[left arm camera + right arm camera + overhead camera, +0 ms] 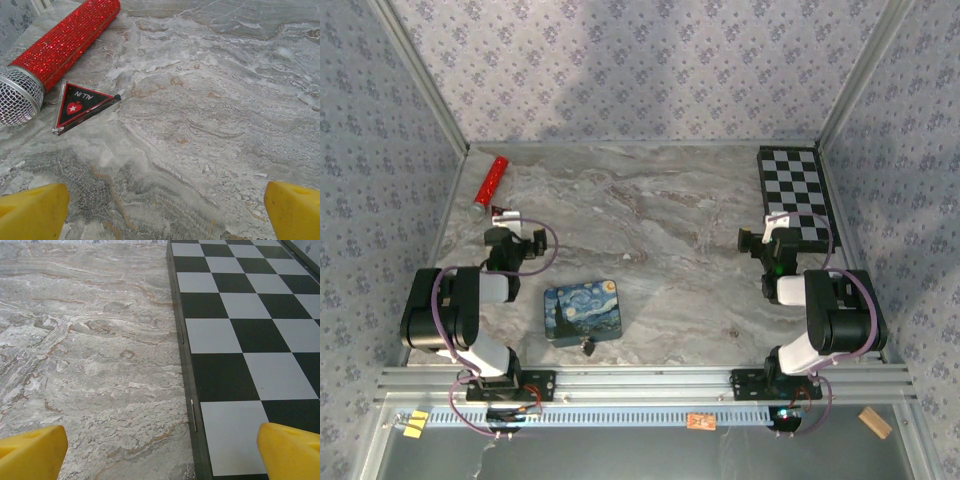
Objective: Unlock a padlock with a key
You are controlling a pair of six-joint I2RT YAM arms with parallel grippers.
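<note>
Across the work surface: a grey marbled table carried every item below.
Chessboard: lay flat at the far right of the table.
Blue painted tin: lay flat near the front edge, closer to the left arm.
Red microphone: lay at the far left.
Left gripper: fingers spread wide, released, nothing held, above bare table near the microphone.
Right gripper: fingers spread wide, released, nothing held, over the chessboard's left edge.
Triangle: lay just beside the microphone's grille.
Padlock: lay on the table just beside the tin's near edge, well apart from both grippers.
</note>
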